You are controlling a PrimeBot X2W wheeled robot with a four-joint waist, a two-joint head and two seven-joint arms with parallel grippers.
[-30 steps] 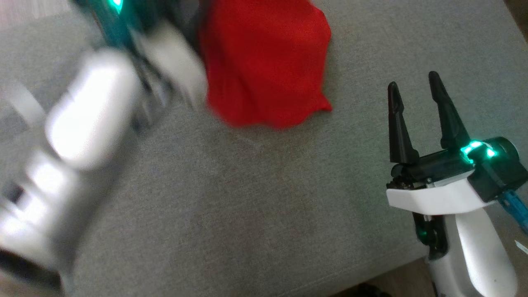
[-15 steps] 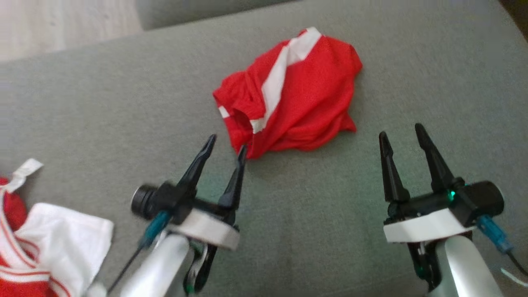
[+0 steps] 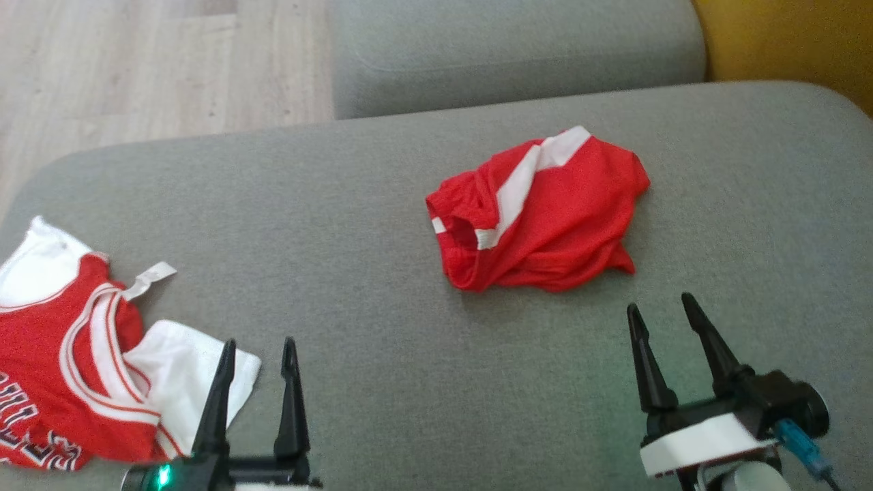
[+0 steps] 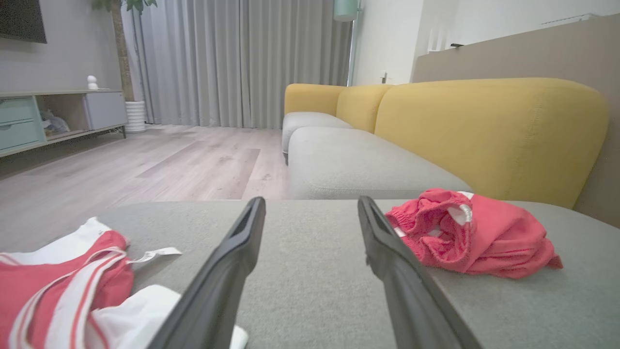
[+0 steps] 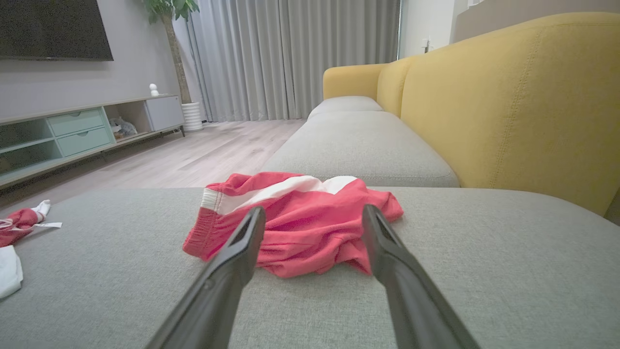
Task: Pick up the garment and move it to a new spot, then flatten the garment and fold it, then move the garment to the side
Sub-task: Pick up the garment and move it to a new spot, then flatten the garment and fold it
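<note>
Head view: my left gripper [image 3: 259, 343], at the red shorts' [image 3: 539, 211] corner half a second ago, is now well apart. It and the right gripper [image 3: 659, 303] are both spread and empty. Left wrist: shorts off right of the fingers. Right wrist: shorts straight ahead on the grey cushion [image 5: 484, 252].

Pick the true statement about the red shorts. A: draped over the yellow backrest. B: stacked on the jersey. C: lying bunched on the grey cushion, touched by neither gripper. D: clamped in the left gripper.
C: the red shorts lie crumpled on the grey cushion, with the open left gripper and open right gripper both short of them.
</note>
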